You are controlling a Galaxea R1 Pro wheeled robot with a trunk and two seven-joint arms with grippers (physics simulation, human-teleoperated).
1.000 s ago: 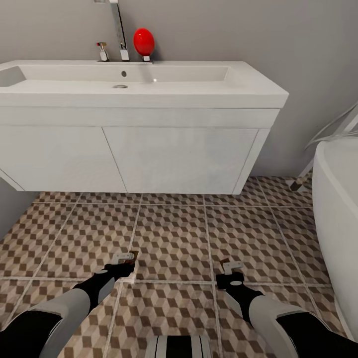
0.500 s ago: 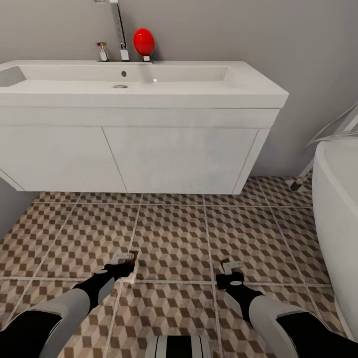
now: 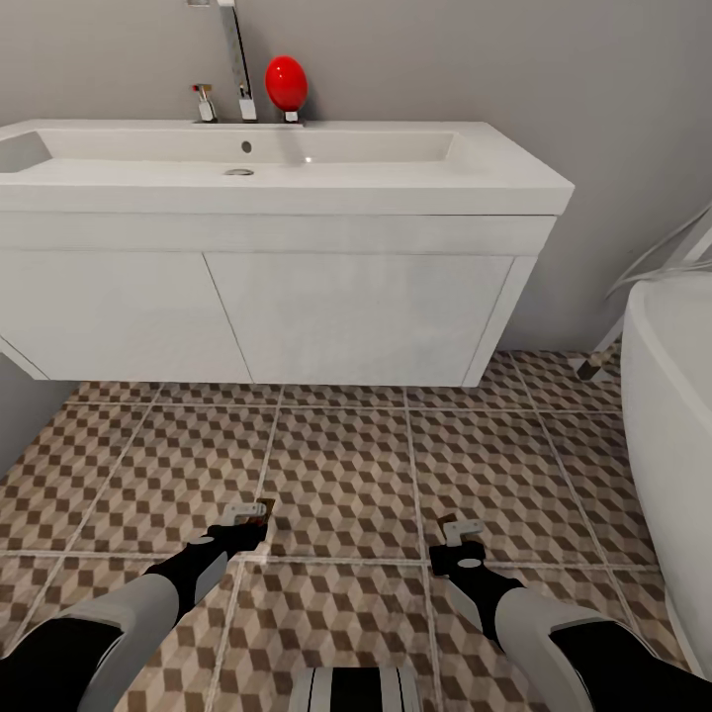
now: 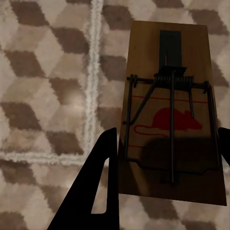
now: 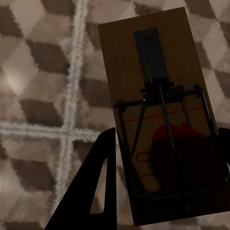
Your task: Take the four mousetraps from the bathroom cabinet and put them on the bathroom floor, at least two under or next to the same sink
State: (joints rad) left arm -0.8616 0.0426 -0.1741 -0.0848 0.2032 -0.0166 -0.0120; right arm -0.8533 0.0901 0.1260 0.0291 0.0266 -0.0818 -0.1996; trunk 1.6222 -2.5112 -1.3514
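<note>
— Mousetraps first: where are they?

— One sits in each claw. The left claw (image 3: 247,515) has a mousetrap (image 4: 171,110) between its dark fingers (image 4: 98,191), which close on the trap's long edges. The left wrist view shows the brown wooden board, the wire spring and bar, and a red mouse printed on it.

— And the other side?

— Much the same. The right claw (image 3: 453,529) is closed on a second mousetrap (image 5: 160,110), one finger (image 5: 96,187) against each long edge. Its near end lies in shadow.

— Are the traps touching the bathroom floor (image 3: 346,465)?

— No. Both claws are up in the air over the cube-patterned tiles, and in the wrist views the tiles and pale grout lines lie well below the boards.

— Where is that relative to the sink (image 3: 297,158)?

— Both claws are out in front of the white vanity (image 3: 297,316) that carries it, apart from its front edge, the left one ahead of the middle of the vanity and the right one toward its right end. A chrome tap (image 3: 235,59) and a red rounded object (image 3: 286,83) stand at the sink's back edge. A white bathtub (image 3: 672,415) curves in along the right side of the floor.
</note>
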